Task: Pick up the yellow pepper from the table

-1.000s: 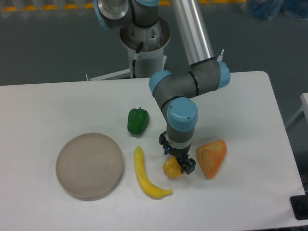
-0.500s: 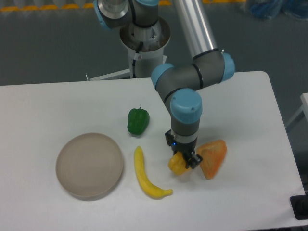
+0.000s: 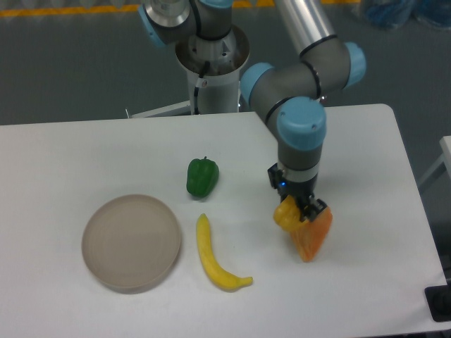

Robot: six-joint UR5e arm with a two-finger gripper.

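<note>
My gripper [image 3: 299,211] is shut on the yellow pepper [image 3: 287,214], a small lumpy yellow-orange piece, and holds it up off the white table [image 3: 84,148]. The pepper hangs in front of the left edge of the orange wedge-shaped piece [image 3: 313,236]. The dark fingers hide part of the pepper, and its stem does not show.
A green pepper [image 3: 202,176] lies left of the arm. A yellow banana [image 3: 211,255] lies in front of it. A round beige plate [image 3: 131,241] sits at the front left. The robot base [image 3: 211,63] stands at the table's far edge.
The gripper has risen and moved right and back with the yellow pepper in it. The pepper left its spot beside the banana and now hangs by the orange wedge.
</note>
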